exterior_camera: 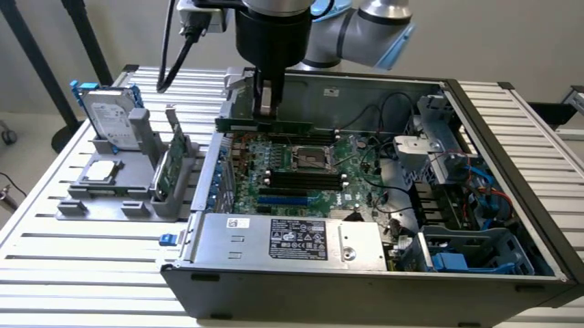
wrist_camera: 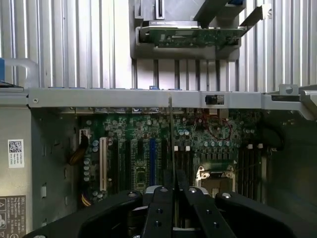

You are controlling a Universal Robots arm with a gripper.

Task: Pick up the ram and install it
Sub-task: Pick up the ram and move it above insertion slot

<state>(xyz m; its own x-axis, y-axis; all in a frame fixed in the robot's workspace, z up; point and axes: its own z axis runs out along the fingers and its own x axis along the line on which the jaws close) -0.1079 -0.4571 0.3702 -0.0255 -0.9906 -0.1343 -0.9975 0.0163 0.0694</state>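
The ram is a long, thin green stick held level and lengthwise over the far end of the open computer case. My gripper comes straight down from above and is shut on its top edge near the middle. In the wrist view the ram shows edge-on as a thin line running out from between my fingertips; the gripper is clamped on it. It hangs above the green motherboard, clear of the long black slots in front of the processor socket.
On the exterior view's left a grey holder carries a hard drive, a taller green expansion card and a processor chip. A power supply fills the case's near side. Cables and drive cages crowd the exterior view's right.
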